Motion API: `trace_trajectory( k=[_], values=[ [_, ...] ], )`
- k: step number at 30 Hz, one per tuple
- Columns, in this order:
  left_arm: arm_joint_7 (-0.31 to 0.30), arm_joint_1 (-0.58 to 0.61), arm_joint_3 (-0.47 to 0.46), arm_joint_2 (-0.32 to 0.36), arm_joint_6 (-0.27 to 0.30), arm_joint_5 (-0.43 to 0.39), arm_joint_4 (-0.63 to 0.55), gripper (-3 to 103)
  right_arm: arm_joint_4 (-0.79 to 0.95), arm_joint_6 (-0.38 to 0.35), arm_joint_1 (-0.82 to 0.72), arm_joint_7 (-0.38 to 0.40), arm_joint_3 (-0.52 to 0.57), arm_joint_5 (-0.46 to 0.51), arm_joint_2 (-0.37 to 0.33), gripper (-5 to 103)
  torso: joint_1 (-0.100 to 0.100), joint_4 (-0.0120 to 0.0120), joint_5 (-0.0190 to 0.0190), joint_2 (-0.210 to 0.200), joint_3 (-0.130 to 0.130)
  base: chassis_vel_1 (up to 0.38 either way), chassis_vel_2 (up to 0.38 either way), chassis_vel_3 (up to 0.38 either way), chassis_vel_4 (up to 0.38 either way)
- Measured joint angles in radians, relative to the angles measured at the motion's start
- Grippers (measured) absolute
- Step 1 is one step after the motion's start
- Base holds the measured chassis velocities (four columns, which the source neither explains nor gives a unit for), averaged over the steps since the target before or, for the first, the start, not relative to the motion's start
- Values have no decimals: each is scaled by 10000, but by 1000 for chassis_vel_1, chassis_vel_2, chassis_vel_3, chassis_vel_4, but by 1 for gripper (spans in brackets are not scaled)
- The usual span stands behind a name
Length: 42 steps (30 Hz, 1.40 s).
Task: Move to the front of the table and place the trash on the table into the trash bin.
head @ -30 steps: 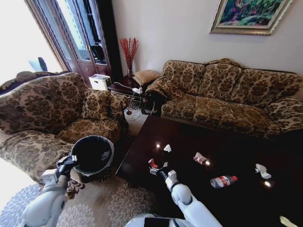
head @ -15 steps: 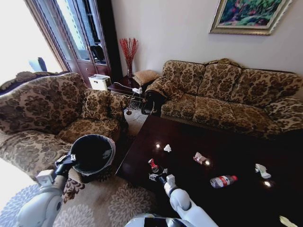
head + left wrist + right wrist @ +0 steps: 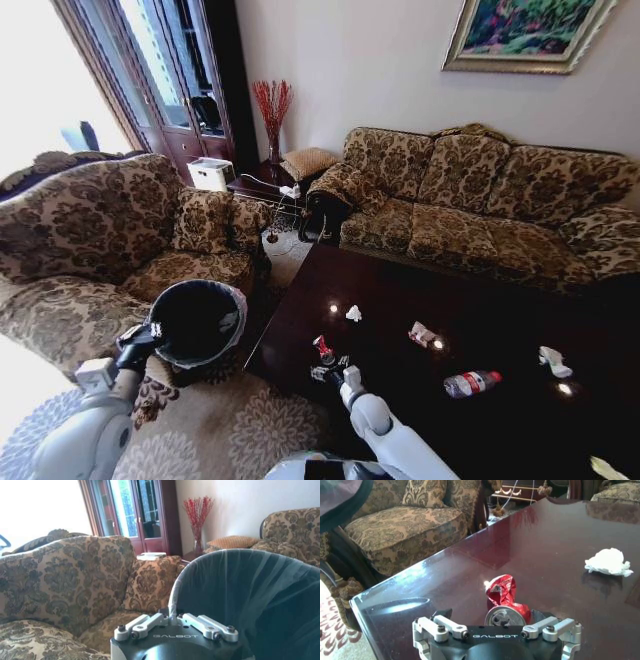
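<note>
The left gripper [image 3: 140, 345], at the lower left of the head view, is clamped on the rim of the trash bin [image 3: 197, 322], holding it tilted beside the table's near corner; in the left wrist view its fingers [image 3: 150, 622] pinch the black-lined rim [image 3: 172, 596].

Moving right, the right gripper [image 3: 332, 368] sits low at the centre of the frame over the table [image 3: 400, 290], its jaws spread wide with the crushed red can [image 3: 505, 600] lying between them but not squeezed. The can rests on the glossy top near the table's near-left edge.

Further right lie a white paper wad [image 3: 354, 313], a crumpled wrapper [image 3: 422, 334], the plastic bottle [image 3: 472, 383] and another paper wad [image 3: 553, 360].

The step in hand looks like grasping the can. Next, the jaws should close squarely on it, then lift and carry it left over the bin's mouth.
</note>
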Motion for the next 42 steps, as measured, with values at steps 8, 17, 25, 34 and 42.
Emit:
trace_trajectory(
  k=[8, 17, 25, 34, 42],
  values=[
    [1, -4, 41, -45, 10, 84, -50, 2, -374, 214, 175, -216, 67, -77, 101, 103, 0, 0, 0, 0, 0, 0, 0, 0, 0],
    [10, -31, 54, -2, 16, 92, -53, 2, -568, 261, 262, -227, 182, -107, 179, 74, 0, 0, 0, 0, 0, 0, 0, 0, 0],
    [39, -60, 122, 9, 18, 113, -65, 2, -656, 372, 269, -259, 243, -163, 230, 47, -1, 0, 1, 1, -2, 0, 0, 0, 0],
    [48, -50, 128, 6, 18, 121, -133, 2, -706, 410, 226, -264, 273, -209, 234, 22, -1, 1, 1, 0, -1, 0, 0, 0, 0],
    [45, -41, 145, -7, 18, 124, -208, 2, -640, 423, 154, -247, 313, -249, 178, 22, -1, 1, 1, 0, -1, 0, 0, 0, 0]
  ],
)
